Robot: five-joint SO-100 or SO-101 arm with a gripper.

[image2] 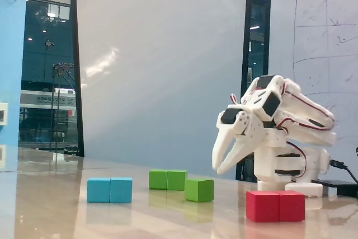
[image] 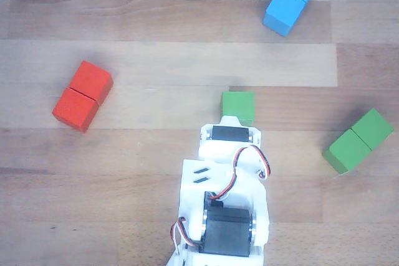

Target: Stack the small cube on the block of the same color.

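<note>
The small green cube (image: 238, 106) sits on the wooden table near the middle; it also shows in the fixed view (image2: 199, 189). The green oblong block (image: 358, 141) lies at the right of the other view, apart from the cube, and shows in the fixed view (image2: 168, 179) behind and left of the cube. My gripper (image2: 218, 169) points down, above the table and just right of the cube in the fixed view, not touching it. Its jaws look closed and empty. In the other view the white arm (image: 230, 172) hides the fingers, and its front edge reaches the cube.
A red oblong block (image: 82, 95) lies at the left and a blue oblong block (image: 292, 0) at the top right of the other view. In the fixed view the red block (image2: 276, 205) is nearest the camera, in front of the arm's base (image2: 288, 166).
</note>
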